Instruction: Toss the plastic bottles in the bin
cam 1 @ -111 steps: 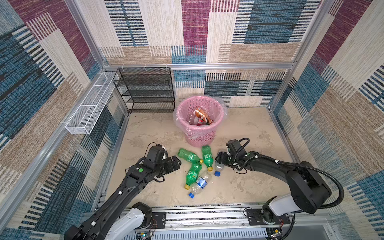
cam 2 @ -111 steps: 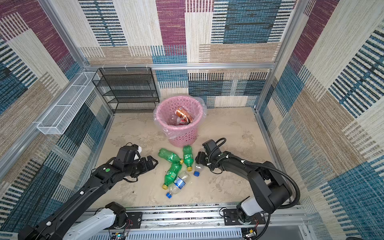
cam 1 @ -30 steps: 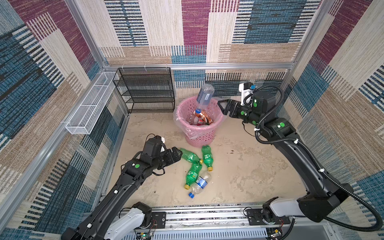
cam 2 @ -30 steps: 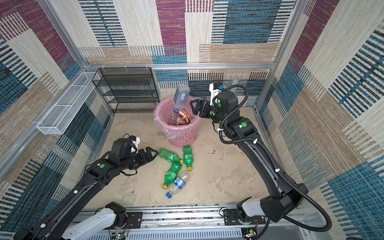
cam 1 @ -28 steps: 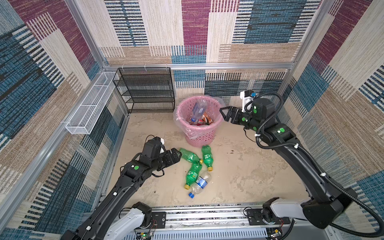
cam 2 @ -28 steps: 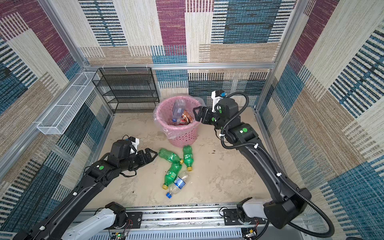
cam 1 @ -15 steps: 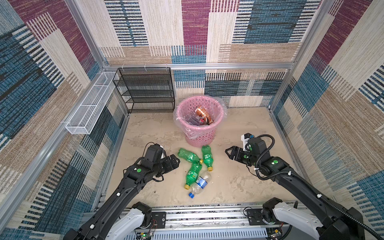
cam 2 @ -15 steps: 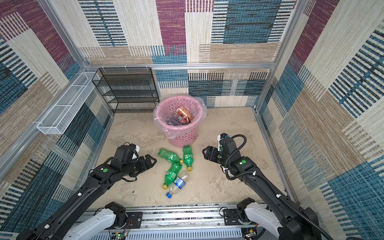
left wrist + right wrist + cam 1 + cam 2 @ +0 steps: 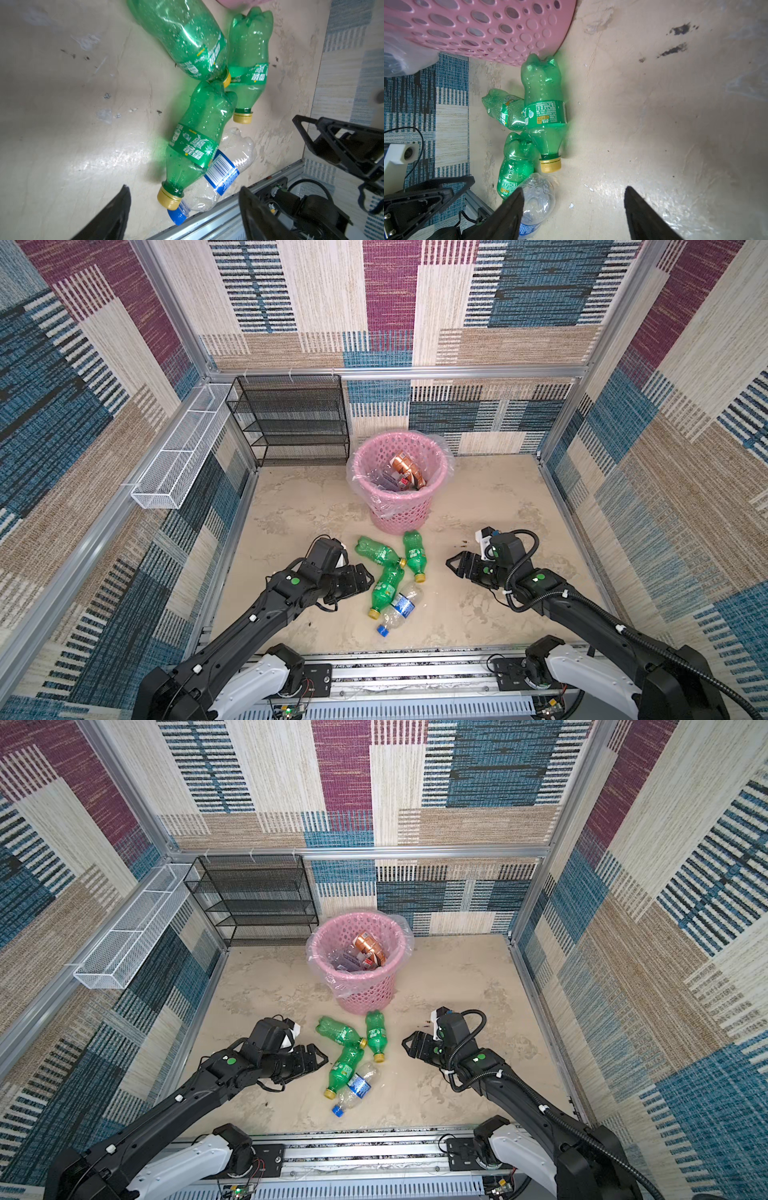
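Observation:
Three green plastic bottles with yellow caps [image 9: 378, 551] [image 9: 414, 551] [image 9: 386, 585] and a clear one with a blue cap [image 9: 401, 605] lie in a cluster on the floor, in front of the pink bin [image 9: 401, 510]. The bin holds brown and clear bottles [image 9: 405, 466]. My left gripper [image 9: 368, 574] is open and empty, low at the cluster's left; in the left wrist view its jaws [image 9: 184, 188] frame a green bottle's cap [image 9: 169, 199]. My right gripper [image 9: 451, 566] is open and empty to the right of the cluster, apart from it. In the right wrist view the clear bottle [image 9: 537, 197] sits by one finger [image 9: 510, 209].
A black mesh rack [image 9: 291, 418] stands against the back wall, left of the bin. A white wire basket [image 9: 178, 452] hangs on the left wall. An aluminium rail [image 9: 415, 672] runs along the front edge. Bare floor [image 9: 498, 489] lies right of the bin.
A clear bottle in the air above the bin has fallen into it. My right arm has swung down from beside the bin to the floor right of the cluster. Both grippers' jaws have narrowed somewhat.

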Controlling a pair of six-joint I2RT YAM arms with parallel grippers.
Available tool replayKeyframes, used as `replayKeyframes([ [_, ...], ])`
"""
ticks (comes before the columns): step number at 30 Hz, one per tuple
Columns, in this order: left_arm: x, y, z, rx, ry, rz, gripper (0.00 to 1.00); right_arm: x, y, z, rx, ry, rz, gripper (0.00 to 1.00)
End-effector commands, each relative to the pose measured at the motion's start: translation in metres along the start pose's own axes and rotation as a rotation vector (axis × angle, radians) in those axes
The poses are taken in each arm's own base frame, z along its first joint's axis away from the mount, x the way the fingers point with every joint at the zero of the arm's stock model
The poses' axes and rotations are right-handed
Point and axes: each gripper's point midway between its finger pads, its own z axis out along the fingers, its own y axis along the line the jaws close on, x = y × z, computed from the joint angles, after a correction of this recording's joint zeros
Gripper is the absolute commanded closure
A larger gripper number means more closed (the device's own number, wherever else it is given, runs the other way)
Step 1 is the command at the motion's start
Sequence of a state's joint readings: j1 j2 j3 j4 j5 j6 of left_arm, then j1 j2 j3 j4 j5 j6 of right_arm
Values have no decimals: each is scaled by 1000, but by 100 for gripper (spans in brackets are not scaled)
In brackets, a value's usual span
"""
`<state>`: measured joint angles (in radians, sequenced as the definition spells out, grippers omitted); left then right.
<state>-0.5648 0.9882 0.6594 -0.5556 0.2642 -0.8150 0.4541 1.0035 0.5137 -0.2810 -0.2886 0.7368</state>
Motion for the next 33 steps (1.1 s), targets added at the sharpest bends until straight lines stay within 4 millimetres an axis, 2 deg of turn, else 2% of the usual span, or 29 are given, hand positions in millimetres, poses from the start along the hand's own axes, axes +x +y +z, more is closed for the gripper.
replayKeyframes([
  [1,0,-3,7,-3,-10,26,18,-5,8,2,-41,-19,1,23],
  [22,9,-24,52,0,72,113,19,-2,8,3,-50,-10,10,24],
  [33,14,-20,66,-27,107,119,19,-4,8,1,-46,-19,11,24],
])
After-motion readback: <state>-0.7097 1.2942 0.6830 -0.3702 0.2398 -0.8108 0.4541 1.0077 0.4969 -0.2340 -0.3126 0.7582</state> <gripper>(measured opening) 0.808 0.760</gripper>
